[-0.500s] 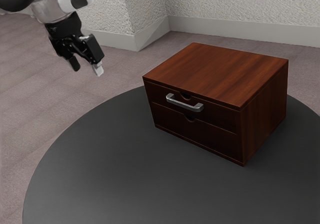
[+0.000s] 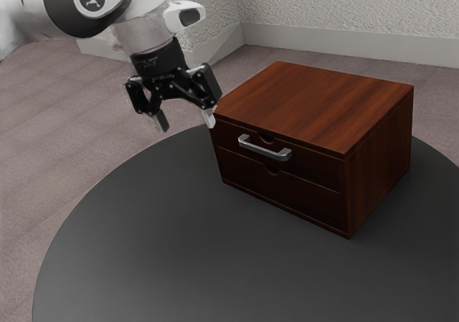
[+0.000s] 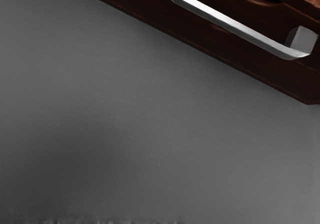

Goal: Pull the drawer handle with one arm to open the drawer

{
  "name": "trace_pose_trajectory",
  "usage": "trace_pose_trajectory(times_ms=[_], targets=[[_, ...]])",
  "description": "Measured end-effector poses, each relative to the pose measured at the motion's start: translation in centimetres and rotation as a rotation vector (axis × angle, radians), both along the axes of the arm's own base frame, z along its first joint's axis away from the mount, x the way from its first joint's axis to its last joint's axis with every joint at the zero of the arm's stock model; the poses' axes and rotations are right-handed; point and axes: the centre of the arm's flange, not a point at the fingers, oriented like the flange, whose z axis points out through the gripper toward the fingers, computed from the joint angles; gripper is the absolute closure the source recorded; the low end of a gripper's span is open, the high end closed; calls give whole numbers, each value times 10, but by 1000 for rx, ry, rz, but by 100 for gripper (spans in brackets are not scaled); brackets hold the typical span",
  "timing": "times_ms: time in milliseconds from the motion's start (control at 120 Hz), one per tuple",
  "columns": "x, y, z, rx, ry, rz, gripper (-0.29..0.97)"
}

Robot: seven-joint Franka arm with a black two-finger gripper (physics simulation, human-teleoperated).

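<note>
Empty gripper [image 2: 185,115], fingers spread apart, hovers just beside cabinet [image 2: 315,100] corner; silver handle [image 2: 265,148] on shut top drawer [image 2: 319,166]; black table [image 2: 179,250] underneath.

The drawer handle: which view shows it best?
The wrist view: the handle is close, and its gap from the drawer front is clear, though one end is cut off. The exterior view shows it whole but small.
</note>
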Motion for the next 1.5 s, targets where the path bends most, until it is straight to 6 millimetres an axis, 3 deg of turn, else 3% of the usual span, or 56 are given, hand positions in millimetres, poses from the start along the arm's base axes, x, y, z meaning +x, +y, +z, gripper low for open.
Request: trace_pose_trajectory(times_ms=[117,317,425,600,1025,1225,1392,1500], targets=[[4,-8,1,-22,-2,232,4],[6,11,-21,-28,-35,597,6],[20,0,-41,-35,-30,711,7],[34,-27,-62,-33,-24,831,9],[54,-26,-89,-44,-21,1085,10],[59,-39,-85,-68,-77,1119,11],[66,-38,-102,-87,-113,1151,11],[69,-38,-102,-106,-146,1165,11]])
